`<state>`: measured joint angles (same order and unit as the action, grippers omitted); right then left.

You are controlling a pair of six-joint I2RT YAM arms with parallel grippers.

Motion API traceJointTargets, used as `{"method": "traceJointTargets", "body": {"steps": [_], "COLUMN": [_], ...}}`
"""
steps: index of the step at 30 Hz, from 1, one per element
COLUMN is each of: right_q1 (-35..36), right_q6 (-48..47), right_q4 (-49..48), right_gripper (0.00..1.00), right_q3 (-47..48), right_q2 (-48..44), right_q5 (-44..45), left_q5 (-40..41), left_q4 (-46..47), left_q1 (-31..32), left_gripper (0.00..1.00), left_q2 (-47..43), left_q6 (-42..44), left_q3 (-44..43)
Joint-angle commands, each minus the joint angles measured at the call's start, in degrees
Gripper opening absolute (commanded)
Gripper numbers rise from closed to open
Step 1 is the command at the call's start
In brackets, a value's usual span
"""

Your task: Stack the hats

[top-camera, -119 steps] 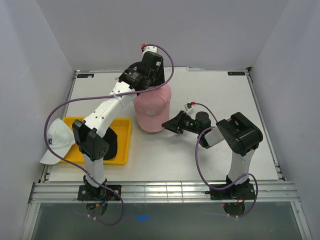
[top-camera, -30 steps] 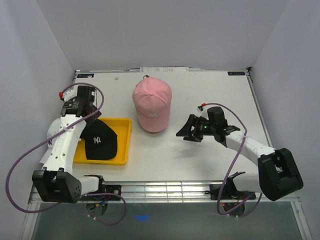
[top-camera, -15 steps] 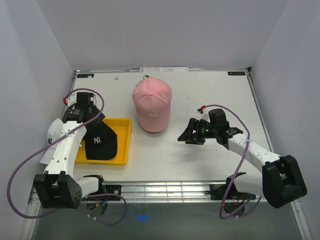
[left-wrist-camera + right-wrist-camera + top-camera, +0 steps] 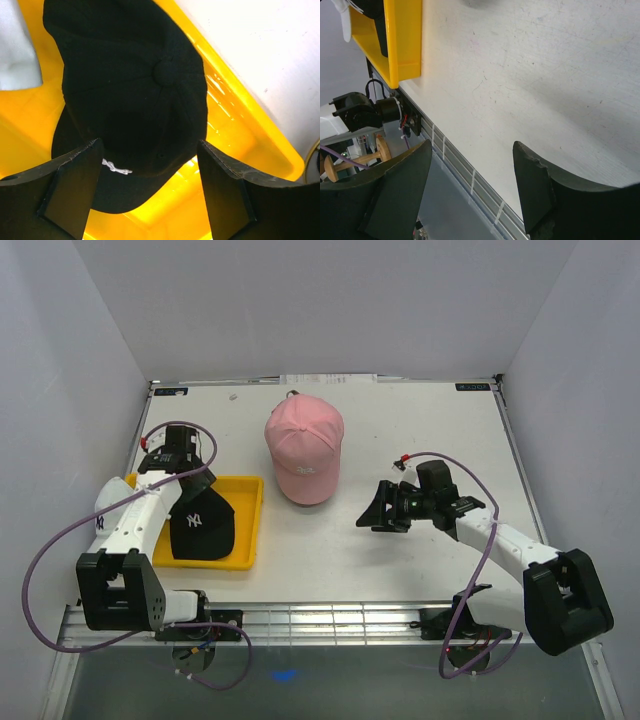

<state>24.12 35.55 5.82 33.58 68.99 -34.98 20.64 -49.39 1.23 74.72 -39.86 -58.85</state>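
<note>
Table (image 4: pixel 420 430) surface carries everything, with the yellow tray (image 4: pixel 248 530) at its 9 o'clock side. The pink cap (image 4: pixel 305 445) rests on the table near the middle, a little toward 12 o'clock, with its brim pointing to 6 o'clock. It looks like the base that the other caps go onto. The black cap (image 4: pixel 130 100) lies inside the tray, crown up, its white logo facing 6 o'clock in the overhead view. The white cap (image 4: pixel 17 55) shows only as a patch of pale fabric at the tray's 9 o'clock edge, and the left arm hides most of it from above.

The left hand (image 4: pixel 150 195) hangs directly over the black cap, fingers spread wide with nothing between them. In the wrist view the cap's long axis, from back strap to brim, runs up the gap between the two fingers, so they straddle the cap across its width at the logo end. A straight drop would probably bring them down on either side of the front panel. The tray wall sits close to one finger and may crowd it.

The right hand (image 4: pixel 375 510) is also open and empty. It hovers over bare table at about 4 o'clock from the pink cap, well apart from the tray. The left arm is therefore plainly the nearer one for the black cap. Once the cap is gripped, the carry would run from the tray toward 2 o'clock to reach the pink cap.
</note>
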Motion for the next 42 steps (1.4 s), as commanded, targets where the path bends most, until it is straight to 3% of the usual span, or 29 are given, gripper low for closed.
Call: {"method": "traceJointTargets", "body": {"steps": [1, 9, 13, 17, 25, 34, 42], "right_q1": [0.14, 0.23, 0.14, 0.14, 0.23, 0.14, 1.63], "right_q6": [-1.10, -1.10, -1.10, -1.10, -0.92, -1.27, 0.31], "right_q4": [-1.60, -2.84, -3.01, -3.19, -3.10, 0.94, 1.64], "right_gripper": [0.72, 0.71, 0.70, 0.70, 0.70, 0.71, 0.72], "right_q3": [-1.06, -2.29, -2.21, -2.29, -1.77, 3.50, 7.28], "right_q2": [0.70, 1.85, 2.29, 2.46, 2.11, 0.71, -1.23], "right_q5": [-1.32, -1.32, -1.23, -1.05, -1.40, -1.05, -0.70], "left_q5": [0.01, -1.57, -2.54, -2.98, -5.78, -10.09, -13.78], "left_q4": [1.84, 3.24, 3.51, 3.51, 2.54, -1.50, -5.36], "left_q1": [-0.36, -0.36, -0.36, -0.36, -0.36, -0.36, -0.27], "left_gripper": [0.85, 0.74, 0.57, 0.34, 0.00, 0.00, 0.00], "left_q2": [-0.19, -0.10, -0.27, -1.06, -3.52, -8.62, -11.35], "left_q6": [0.04, -0.66, -0.49, -0.22, 0.39, -1.01, -1.10], "left_q3": [1.01, 2.25, 2.69, 2.86, 1.11, -4.42, -14.87]}}
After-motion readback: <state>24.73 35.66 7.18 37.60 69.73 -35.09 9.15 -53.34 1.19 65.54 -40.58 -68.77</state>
